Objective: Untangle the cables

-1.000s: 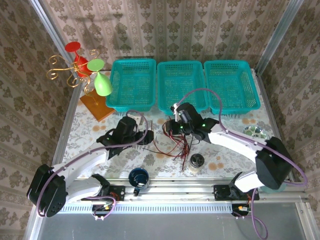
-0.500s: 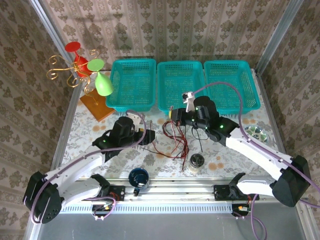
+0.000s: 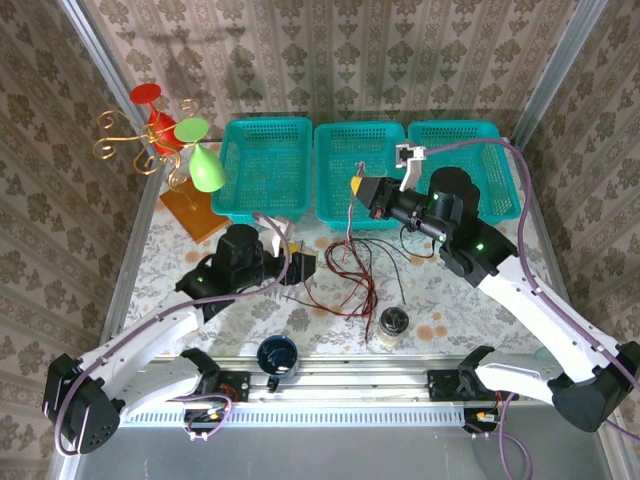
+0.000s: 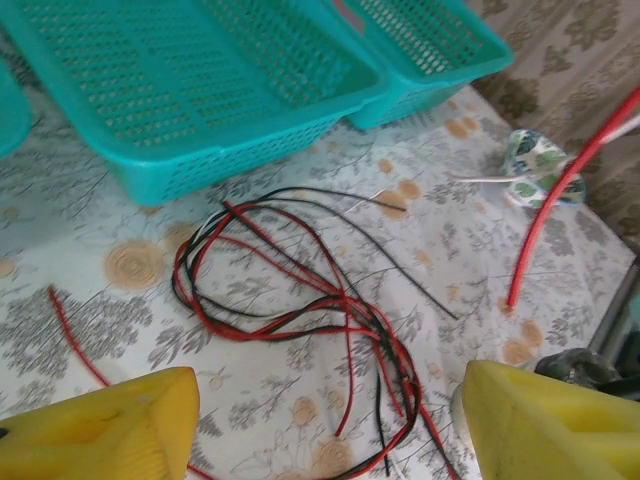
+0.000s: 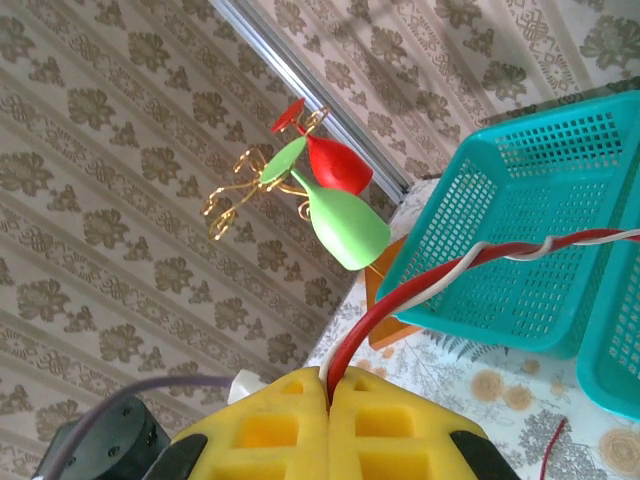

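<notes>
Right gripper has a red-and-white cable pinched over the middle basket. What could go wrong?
1. The cable in the right gripper has red and white strands twisted together; pulling may tighten them.
2. The left gripper is open, so the tangle is unanchored and could drag toward the middle basket.

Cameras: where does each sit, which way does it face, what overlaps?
Top external: above and behind the robot, looking down at the table; both arms, left gripper, right gripper.
Left wrist: low, facing the cables and baskets; own open yellow fingers.
Right wrist: raised, facing the glass stand; pads shut on a red-and-white cable.
Shared: baskets in all three.
</notes>
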